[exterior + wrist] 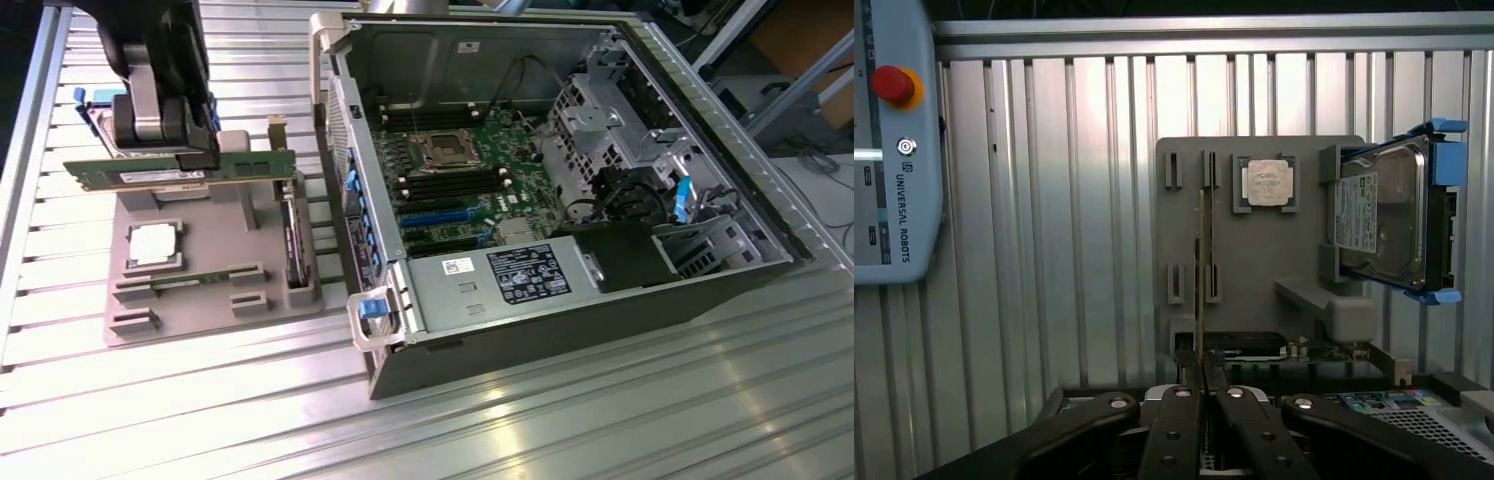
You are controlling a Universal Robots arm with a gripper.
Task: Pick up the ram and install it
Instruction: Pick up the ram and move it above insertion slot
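Black jaws clenched on the thin, flat green ram (147, 177), over the grey slotted tray (187, 318)

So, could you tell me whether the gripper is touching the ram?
Touching. In the wrist view the gripper is shut on the edge-on ram, with fingers pressed against both its faces.

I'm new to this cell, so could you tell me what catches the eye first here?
The gripper, shut on the green ram, holds it above the grey tray at the exterior view's left. At that view's right lies the open computer case, its motherboard exposed. A hard drive in a blue bracket stands on the tray.
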